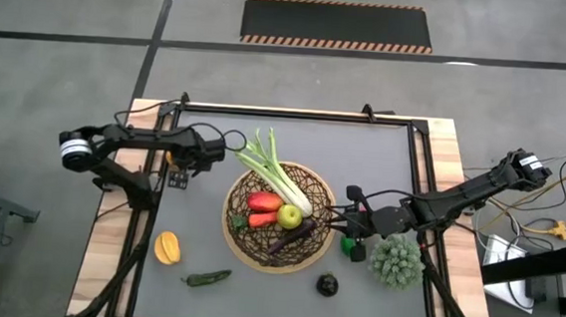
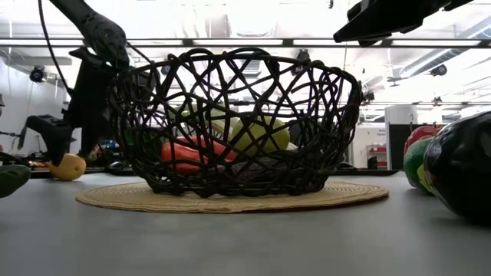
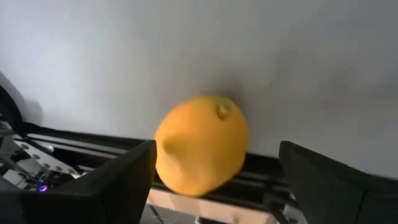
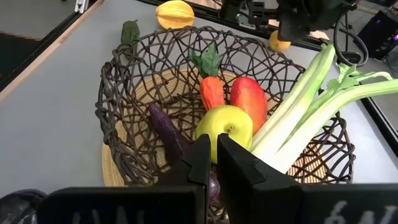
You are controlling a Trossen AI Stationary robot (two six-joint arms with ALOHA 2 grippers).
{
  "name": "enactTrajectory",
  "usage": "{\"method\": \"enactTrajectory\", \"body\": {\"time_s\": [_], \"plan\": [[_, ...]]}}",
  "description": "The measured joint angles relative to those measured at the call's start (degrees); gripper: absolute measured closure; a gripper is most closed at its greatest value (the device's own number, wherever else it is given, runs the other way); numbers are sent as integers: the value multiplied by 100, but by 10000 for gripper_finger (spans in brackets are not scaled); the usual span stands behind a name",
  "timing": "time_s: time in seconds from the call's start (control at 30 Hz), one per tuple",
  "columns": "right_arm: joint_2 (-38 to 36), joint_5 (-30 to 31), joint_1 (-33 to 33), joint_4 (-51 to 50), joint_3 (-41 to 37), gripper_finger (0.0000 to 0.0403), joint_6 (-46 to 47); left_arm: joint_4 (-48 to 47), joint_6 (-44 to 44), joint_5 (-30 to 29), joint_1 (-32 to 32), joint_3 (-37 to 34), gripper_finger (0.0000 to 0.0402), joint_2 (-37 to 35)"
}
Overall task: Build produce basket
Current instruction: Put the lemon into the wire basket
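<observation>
We had the left gripper [image 3: 214, 180] at the table's far left edge with its jaws spread wide and nothing clamped, a lemon [image 3: 201, 144] sitting squarely in the gap ahead of them, close to the table's frame rail. We judged this a lining-up for a grasp. Our right gripper [image 4: 212, 163] hung at the basket's [image 1: 231, 219] right rim, its jaws pressed together on nothing, with the yellow-green apple-like fruit [image 4: 224, 127] just beyond their tips. In the basket lay the leek [image 1: 280, 177], a carrot [image 4: 211, 92], a red mango [image 4: 249, 102] and an eggplant [image 4: 166, 132]. Well away from either gripper's jaws, a starfruit [image 1: 167, 247] and a chili [image 1: 205, 278] remained on the table.
</observation>
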Motion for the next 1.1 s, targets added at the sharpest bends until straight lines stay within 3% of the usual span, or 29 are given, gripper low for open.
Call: {"method": "enactTrajectory", "body": {"time_s": [0.43, 0.83, 1.1], "plan": [[0, 0, 0, -1, 0, 385, 39, 214, 60, 0, 384, -18, 87, 96], [0, 0, 0, -1, 0, 385, 42, 236, 165, -2, 474, -68, 179, 94], [0, 0, 0, -1, 0, 385, 53, 231, 146, -3, 476, -31, 195, 84]]}}
